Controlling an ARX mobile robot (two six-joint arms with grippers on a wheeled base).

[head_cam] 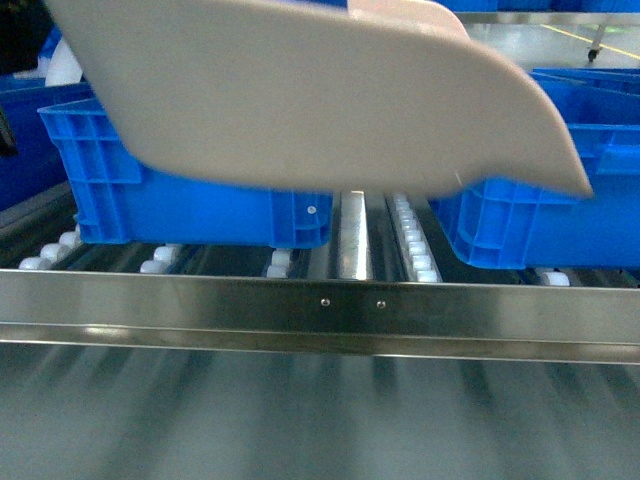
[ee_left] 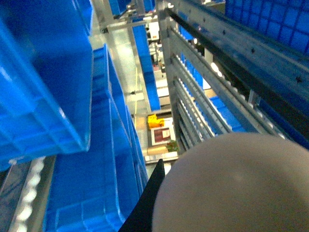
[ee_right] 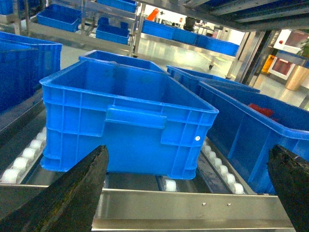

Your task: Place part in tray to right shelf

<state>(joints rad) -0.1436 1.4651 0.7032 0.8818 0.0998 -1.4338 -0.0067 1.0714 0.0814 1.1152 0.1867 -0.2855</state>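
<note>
The cream tray (head_cam: 320, 100) hangs tilted in the air across the top of the head view, its underside toward the camera, above the blue crates. In the left wrist view its beige surface (ee_left: 236, 188) fills the lower right, pressed against one black finger (ee_left: 152, 203) of my left gripper (ee_left: 183, 179), which is shut on it. My right gripper (ee_right: 188, 154) stands wide open and empty, facing the right shelf's steel front rail (ee_right: 193, 208). The same rail (head_cam: 320, 305) crosses the head view. The part is out of view.
A blue crate (head_cam: 200, 210) and a second crate (head_cam: 540, 225) sit on the shelf's white roller tracks (head_cam: 415, 245) with a gap between them. The right wrist view shows the nearer crate (ee_right: 130, 121) empty and something red (ee_right: 263, 110) in the neighbouring one. More crates and racks stand behind.
</note>
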